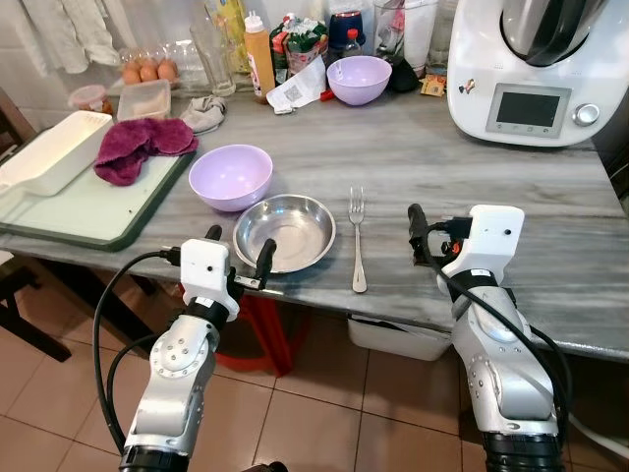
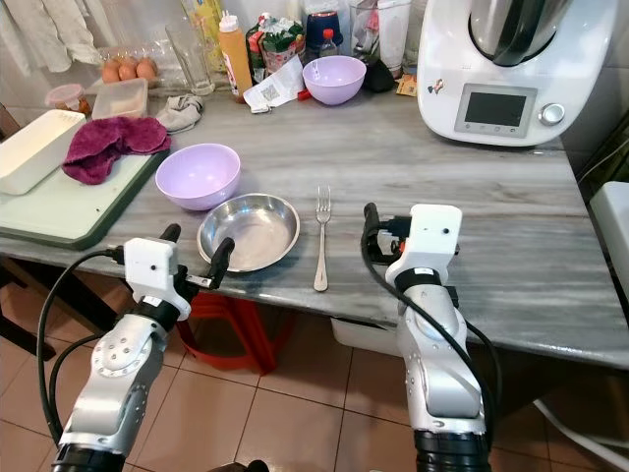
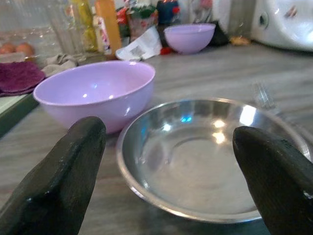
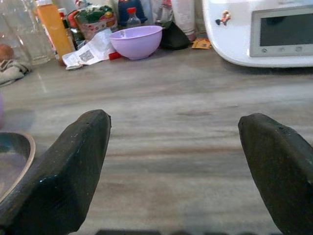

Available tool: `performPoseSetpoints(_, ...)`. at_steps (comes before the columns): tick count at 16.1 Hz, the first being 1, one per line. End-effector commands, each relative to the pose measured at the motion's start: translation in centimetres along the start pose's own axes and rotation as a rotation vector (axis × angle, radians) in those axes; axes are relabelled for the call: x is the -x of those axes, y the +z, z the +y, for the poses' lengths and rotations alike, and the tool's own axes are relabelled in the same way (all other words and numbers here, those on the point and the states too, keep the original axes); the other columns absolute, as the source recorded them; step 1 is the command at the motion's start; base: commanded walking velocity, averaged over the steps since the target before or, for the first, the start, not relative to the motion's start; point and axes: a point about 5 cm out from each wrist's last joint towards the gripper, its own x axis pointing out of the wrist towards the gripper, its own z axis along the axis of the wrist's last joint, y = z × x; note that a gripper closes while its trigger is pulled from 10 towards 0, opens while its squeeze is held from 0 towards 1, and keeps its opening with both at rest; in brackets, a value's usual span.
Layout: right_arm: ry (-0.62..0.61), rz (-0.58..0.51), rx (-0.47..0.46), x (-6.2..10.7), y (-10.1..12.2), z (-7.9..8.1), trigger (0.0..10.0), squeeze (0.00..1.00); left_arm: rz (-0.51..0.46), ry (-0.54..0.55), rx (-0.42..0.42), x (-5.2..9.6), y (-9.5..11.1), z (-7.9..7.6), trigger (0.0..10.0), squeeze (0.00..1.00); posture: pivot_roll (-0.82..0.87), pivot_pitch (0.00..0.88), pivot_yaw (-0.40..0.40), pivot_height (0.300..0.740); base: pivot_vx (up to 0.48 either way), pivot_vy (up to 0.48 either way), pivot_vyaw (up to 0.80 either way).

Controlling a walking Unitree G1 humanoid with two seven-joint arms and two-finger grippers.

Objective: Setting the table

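Left gripper [image 1: 239, 248]: hovering at the table edge, fingers spread wide, gripping nothing, just before the steel bowl [image 1: 285, 232].
Left wrist view: showing the steel bowl's [image 3: 205, 161] bare inside; a purple bowl [image 3: 95, 91] is sitting just beside it.
Right gripper [image 1: 423, 234]: fingers parted, grasping nothing, hanging over bare table [image 1: 511, 187] right of the fork [image 1: 358, 236].
Fork: lying just beside the steel bowl.
Surroundings: a second purple bowl [image 1: 359, 79] is standing at the back near a white kitchen machine [image 1: 531, 74]; a cloth [image 1: 142, 146] is lying on the tray [image 1: 59, 231].

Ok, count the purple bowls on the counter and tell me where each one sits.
2. One purple bowl sits just behind the steel dish, beside the green tray. The second purple bowl is at the back, among the bottles. Clutter there could hide more.
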Motion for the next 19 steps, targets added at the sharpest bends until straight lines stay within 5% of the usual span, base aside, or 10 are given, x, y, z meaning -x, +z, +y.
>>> performPoseSetpoints(1, 0.000, 0.014, -0.013, 0.0, -0.1, 0.0, 10.0, 0.00, 0.013, 0.032, -0.005, -0.1, -0.1, 0.4, 10.0, 0.00, -0.13, 0.087, 0.094, 0.740, 0.000, 0.000, -0.71)
performPoseSetpoints(6, -0.008, -0.010, 0.022, 0.6, -0.1, -0.5, 10.0, 0.00, 0.007, 0.066, -0.023, 0.0, 0.0, 0.6, 10.0, 0.00, -0.13, 0.094, 0.088, 0.740, 0.000, 0.000, -0.70)
performPoseSetpoints(13, -0.085, -0.103, 0.143, 3.4, 0.5, -2.7, 10.0, 0.00, 0.017, 0.110, -0.057, 0.8, 0.0, 1.1, 10.0, 0.00, -0.15, 0.110, 0.079, 0.740, 0.000, 0.000, 0.00)
performPoseSetpoints(17, -0.069, -0.034, 0.171, 5.6, -1.7, -3.3, 10.0, 0.00, 0.044, 0.117, -0.063, 1.4, -0.7, 1.4, 10.0, 0.00, -0.16, 0.116, 0.081, 0.740, 0.000, 0.000, 0.00)
performPoseSetpoints(19, -0.066, -0.039, 0.187, 5.4, -1.6, -3.5, 10.0, 0.00, 0.053, 0.105, -0.062, 1.6, -0.9, 1.0, 10.0, 0.00, -0.16, 0.116, 0.081, 0.740, 0.000, 0.000, 0.00)
